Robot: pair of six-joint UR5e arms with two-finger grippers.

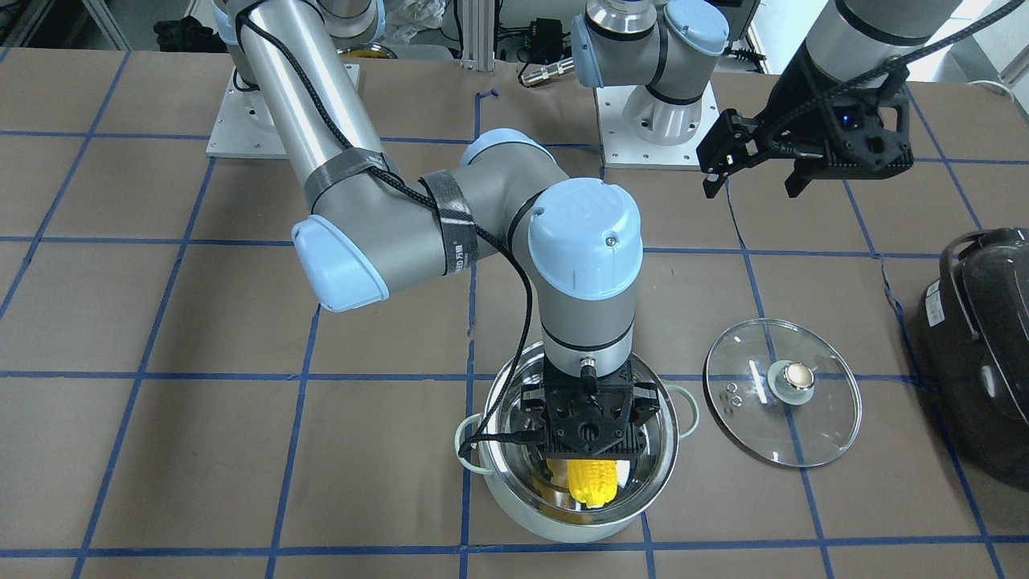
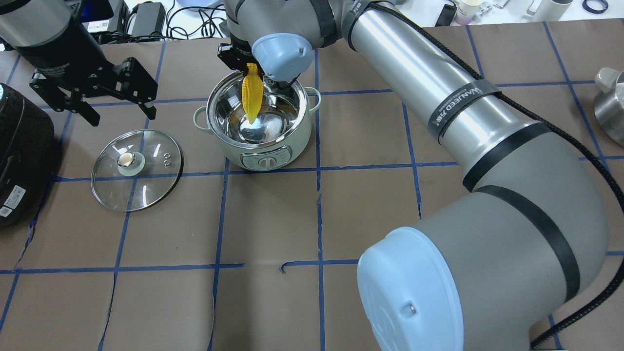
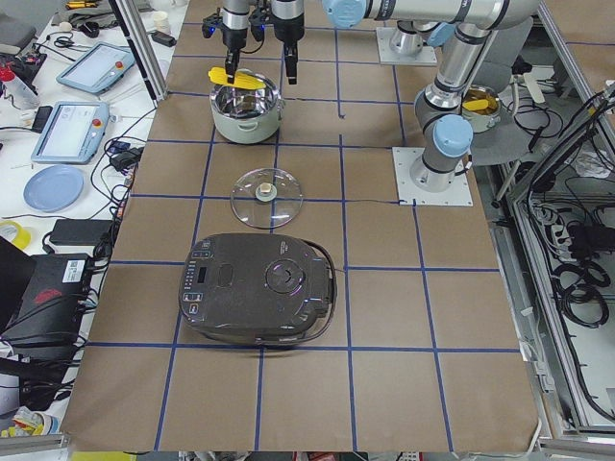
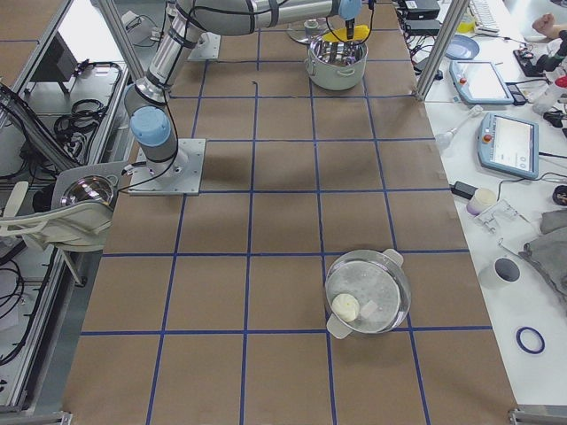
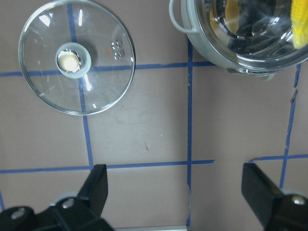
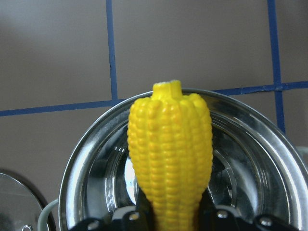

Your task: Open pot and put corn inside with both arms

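One corn is clamped in right tool over open pot, left tool hovers fingers-apart near lid on surface; risk: off-centre release could bounce corn off rim.

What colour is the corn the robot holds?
The tapered toy corn cob is bright yellow, with rows of bumpy kernels; clearest in the right wrist-mounted view.

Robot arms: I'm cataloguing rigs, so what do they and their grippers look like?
The right arm and left arm are silver-grey tubes with light-blue joint caps. A black braided cable runs along the right arm under black lettered straps. The left gripper and right gripper are black, two-fingered; the left shows a blue light.
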